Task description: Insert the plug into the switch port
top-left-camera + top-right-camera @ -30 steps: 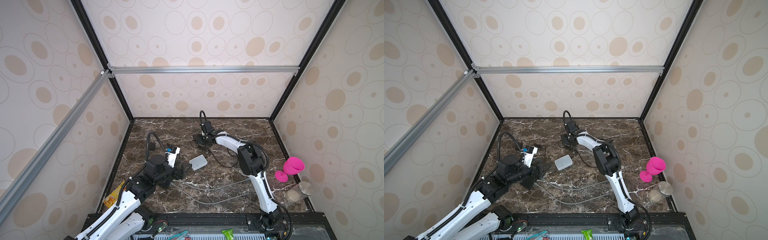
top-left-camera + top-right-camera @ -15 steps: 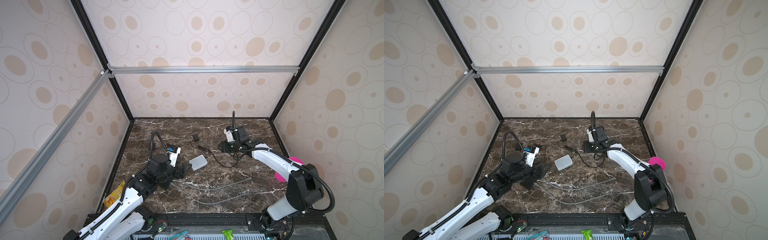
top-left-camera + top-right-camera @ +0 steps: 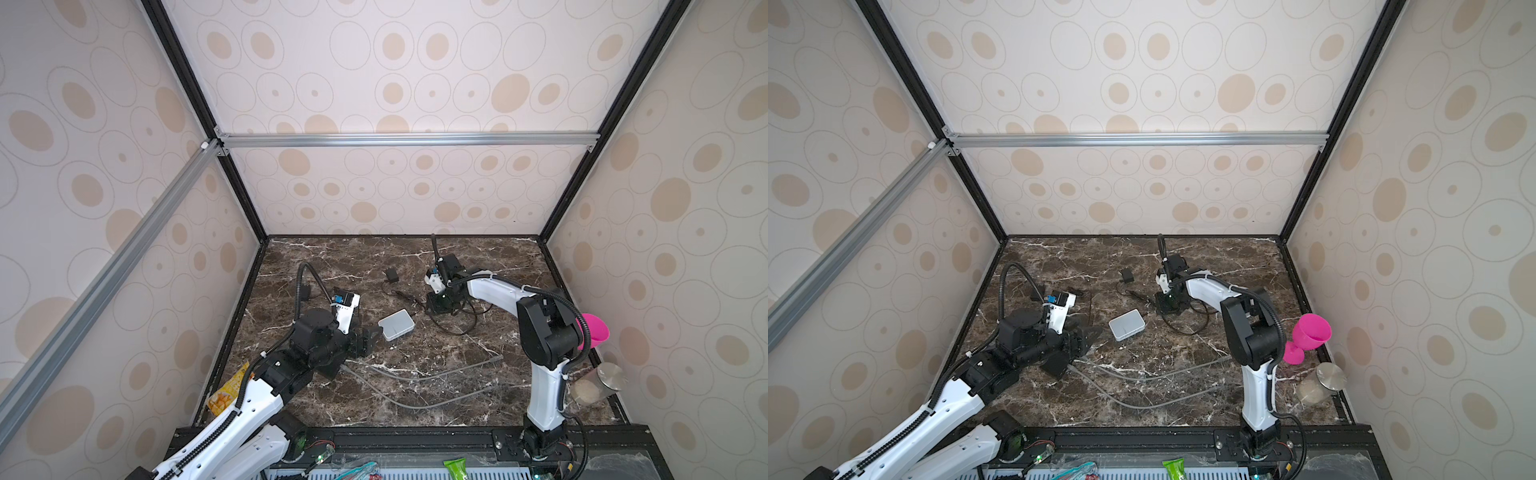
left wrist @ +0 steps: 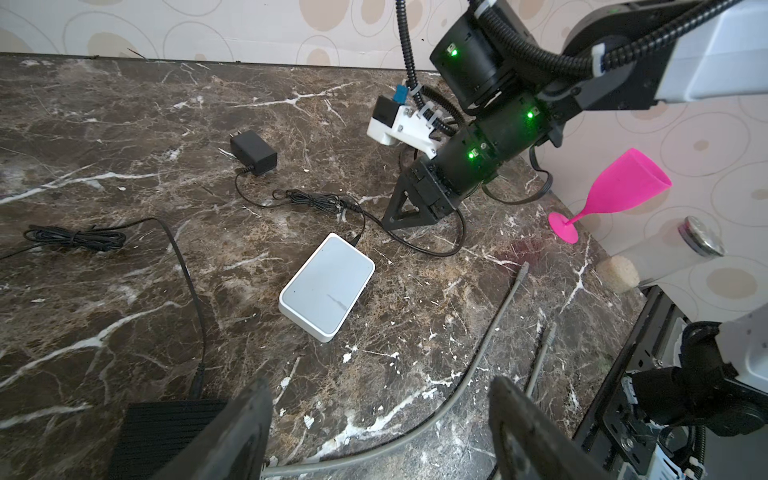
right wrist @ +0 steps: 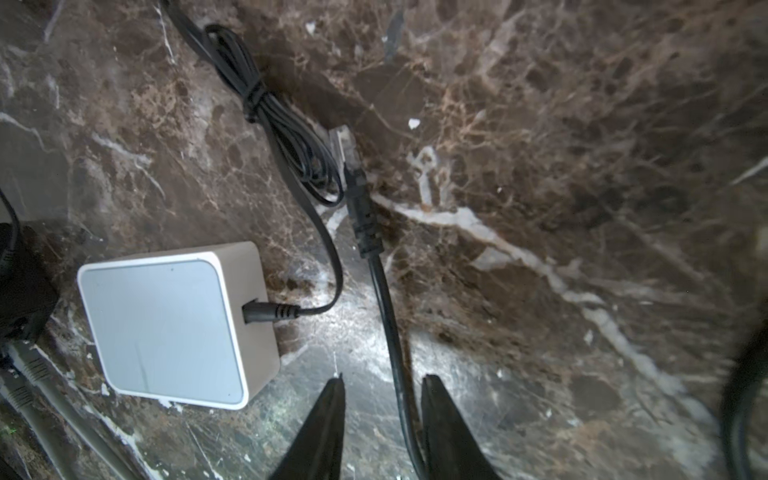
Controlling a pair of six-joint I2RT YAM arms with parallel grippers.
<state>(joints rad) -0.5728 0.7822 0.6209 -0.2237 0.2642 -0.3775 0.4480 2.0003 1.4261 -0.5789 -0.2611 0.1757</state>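
- Two jaws of the right pincer (image 5: 384,378) are held partly apart astride the cable (image 5: 387,316), its plug (image 5: 345,141) lying ahead, for gripping.
- Left pincer (image 4: 378,386) is held wide, empty, the switch (image 4: 328,286) ahead.

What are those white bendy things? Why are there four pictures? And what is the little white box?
Those are two robot arms. Two pictures look down on everything from above. The other two come from small cameras on each arm's wrist.

On the marble table lie the switch, which is your little white box, a black cable ending in a clear plug, grey cables and a pink cup. A thin power cord is already plugged into the switch.

Each arm ends in a two-fingered pincher called an end effector. The left end effector is open and holds nothing. The right end effector has the black cable between its fingers, apparently not yet squeezed.
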